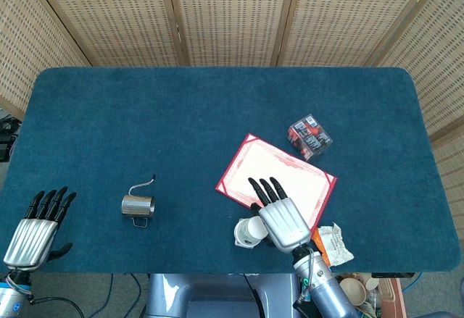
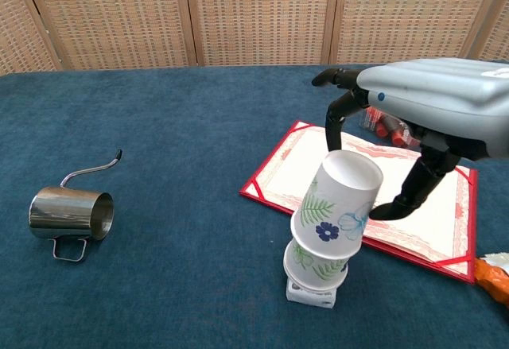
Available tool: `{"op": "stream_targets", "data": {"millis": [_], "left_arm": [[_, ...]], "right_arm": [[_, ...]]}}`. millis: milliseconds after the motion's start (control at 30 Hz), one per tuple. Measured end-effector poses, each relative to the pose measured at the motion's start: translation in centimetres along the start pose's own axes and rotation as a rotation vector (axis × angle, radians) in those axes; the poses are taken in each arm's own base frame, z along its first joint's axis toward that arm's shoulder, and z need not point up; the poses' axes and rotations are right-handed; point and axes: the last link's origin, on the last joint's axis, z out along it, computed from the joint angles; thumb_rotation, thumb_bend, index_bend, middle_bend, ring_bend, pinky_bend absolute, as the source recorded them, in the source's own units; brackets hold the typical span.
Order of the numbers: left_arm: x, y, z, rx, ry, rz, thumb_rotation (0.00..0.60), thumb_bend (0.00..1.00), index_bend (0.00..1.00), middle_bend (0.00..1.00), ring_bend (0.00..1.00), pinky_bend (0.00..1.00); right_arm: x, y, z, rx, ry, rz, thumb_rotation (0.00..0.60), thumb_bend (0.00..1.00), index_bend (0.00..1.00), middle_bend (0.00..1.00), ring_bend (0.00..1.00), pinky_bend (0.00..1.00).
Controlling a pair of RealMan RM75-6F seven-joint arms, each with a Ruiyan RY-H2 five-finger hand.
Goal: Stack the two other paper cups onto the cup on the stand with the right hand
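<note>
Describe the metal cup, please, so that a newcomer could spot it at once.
On the blue table, look at the near left part, well left of the red folder. The metal cup lies there on its side, alone: shiny steel, with a thin curved spout on its far side.

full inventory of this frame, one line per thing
paper cups: at least 2, white with leaf and flower print, stacked on the stand, top one tilted
stand: 1, white, near table edge under the cups
certificate folder: 1, red border, open, right of centre
steel pitcher: 1, silver, lying on its side, left
small box: 1, clear with red and black contents, behind the folder
wrapper: 1, white and orange, near right edge
table: 1, blue cloth
left hand: open, at near left corner
right hand: around the top cup
</note>
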Motion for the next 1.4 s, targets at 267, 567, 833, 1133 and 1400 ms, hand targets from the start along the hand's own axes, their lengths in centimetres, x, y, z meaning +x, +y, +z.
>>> {"op": "stream_targets", "data": {"millis": [267, 567, 833, 1133, 1400], "left_arm": [[0.0, 0.1, 0.0, -0.001, 0.0, 0.0, 0.6, 0.18, 0.0, 0.0, 0.0, 0.0], [0.2, -0.2, 0.0, 0.008, 0.007, -0.008, 0.6, 0.18, 0.0, 0.0, 0.0, 0.0], [0.2, -0.4, 0.1, 0.016, 0.013, -0.009, 0.6, 0.18, 0.0, 0.0, 0.0, 0.0], [0.1, -0.6, 0.3, 0.026, 0.042, -0.011, 0.6, 0.18, 0.0, 0.0, 0.0, 0.0], [0.1, -0.8, 0.5, 0.037, 0.064, -0.006, 0.6, 0.18, 0.0, 0.0, 0.0, 0.0]], "right_arm": [[0.0, 0.1, 0.1, 0.0, 0.016, 0.001, 0.6, 0.1, 0.31, 0.0, 0.0, 0.0], [1.3, 1.8, 0.1, -0.051, 0.064, -0.018, 0.6, 0.1, 0.3, 0.0, 0.0, 0.0], [2.6, 6.0, -1.0, -0.136, 0.15, -0.042, 0.6, 0.1, 0.05, 0.0, 0.0, 0.0], [-0.6, 12.7, -4.5, -0.26, 0.166, -0.065, 0.6, 0.09, 0.0, 0.0, 0.0, 0.0], [-3.1, 17.0, -8.9, -0.346, 0.2, -0.036, 0.6, 0.09, 0.0, 0.0, 0.0, 0.0]]}}
